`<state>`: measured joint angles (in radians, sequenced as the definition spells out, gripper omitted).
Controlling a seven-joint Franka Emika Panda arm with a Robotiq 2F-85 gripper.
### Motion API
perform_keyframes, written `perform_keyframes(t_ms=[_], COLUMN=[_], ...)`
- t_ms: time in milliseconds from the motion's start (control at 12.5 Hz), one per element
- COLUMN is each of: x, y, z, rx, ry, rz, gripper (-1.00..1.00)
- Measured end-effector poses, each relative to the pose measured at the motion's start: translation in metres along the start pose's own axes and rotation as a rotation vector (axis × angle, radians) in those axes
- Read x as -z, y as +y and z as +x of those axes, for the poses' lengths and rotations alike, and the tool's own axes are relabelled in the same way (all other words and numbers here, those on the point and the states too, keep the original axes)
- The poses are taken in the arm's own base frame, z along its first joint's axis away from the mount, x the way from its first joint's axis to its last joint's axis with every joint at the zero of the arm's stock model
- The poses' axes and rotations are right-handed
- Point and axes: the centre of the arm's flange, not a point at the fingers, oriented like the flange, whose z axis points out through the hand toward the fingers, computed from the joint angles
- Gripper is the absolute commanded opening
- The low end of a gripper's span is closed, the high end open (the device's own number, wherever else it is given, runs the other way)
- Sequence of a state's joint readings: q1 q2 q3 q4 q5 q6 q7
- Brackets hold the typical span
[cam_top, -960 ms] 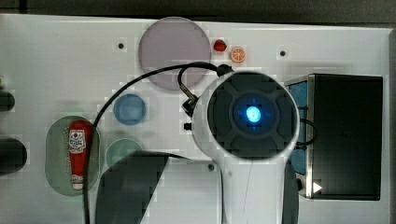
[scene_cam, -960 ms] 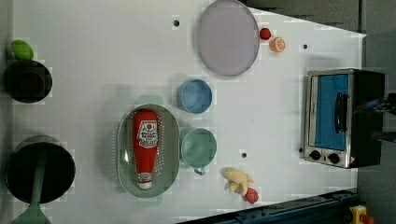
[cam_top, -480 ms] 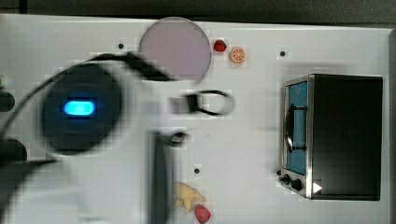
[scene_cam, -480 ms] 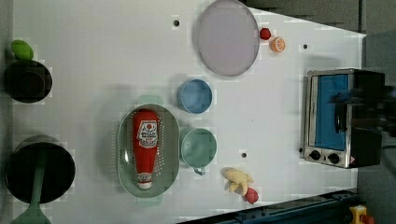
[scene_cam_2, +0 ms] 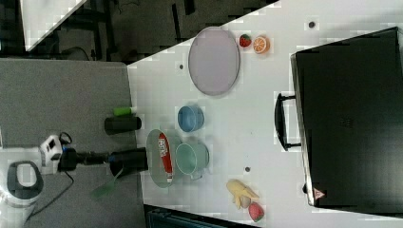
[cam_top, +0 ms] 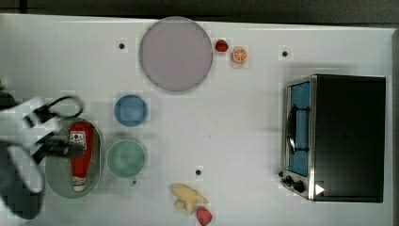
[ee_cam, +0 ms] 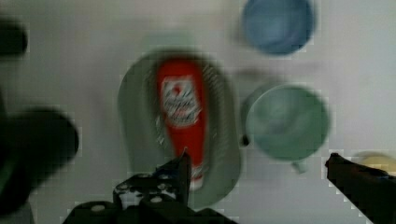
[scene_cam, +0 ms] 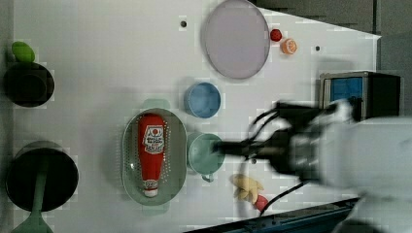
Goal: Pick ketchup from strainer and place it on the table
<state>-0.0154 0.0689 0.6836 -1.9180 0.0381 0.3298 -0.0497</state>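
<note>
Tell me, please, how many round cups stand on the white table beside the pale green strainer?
2. The round blue cup stands between the grey round plate and the pale green oval plastic strainer; the round green cup sits right beside the strainer, on the top view's right. The arm may hide others.

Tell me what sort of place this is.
Probably a robot lab's play-kitchen tabletop: a white table with small holes carries toy food such as a banana, a ketchup bottle lying in a strainer, and a small oven.

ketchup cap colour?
White cap on the red ketchup, lying in the strainer; clearest in the left view.
</note>
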Motion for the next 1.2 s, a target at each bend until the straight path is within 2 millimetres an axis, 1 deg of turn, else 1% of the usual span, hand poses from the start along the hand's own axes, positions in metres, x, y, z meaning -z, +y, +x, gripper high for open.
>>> perform_keyframes(t_ms=[160, 240, 400, 480, 640, 800, 880, 1040, 1200], x=[-0.022, -0.029, -0.046, -0.062, -0.099, -0.142, -0.167, -0.219, -0.258], y=[-0.035, -0.046, -0.059, -0.061, -0.056, -0.053, -0.051, -0.036, -0.028], z=[-0.022, -0.027, -0.022, -0.018, -0.005, 0.013, 0.019, 0.024, 0.023], rx=[0.076, 0.101, 0.155, 0.145, 0.156, 0.14, 0.118, 0.083, 0.08], ry=[-0.008, 0.016, 0.113, 0.119, 0.125, 0.126, 0.107, 0.043, 0.02], rz=[0.025, 0.036, 0.052, 0.078, 0.061, 0.1, 0.117, 0.085, 0.074], gripper=[1.0, 1.0, 1.0, 1.0, 1.0, 1.0, 1.0, 1.0, 1.0])
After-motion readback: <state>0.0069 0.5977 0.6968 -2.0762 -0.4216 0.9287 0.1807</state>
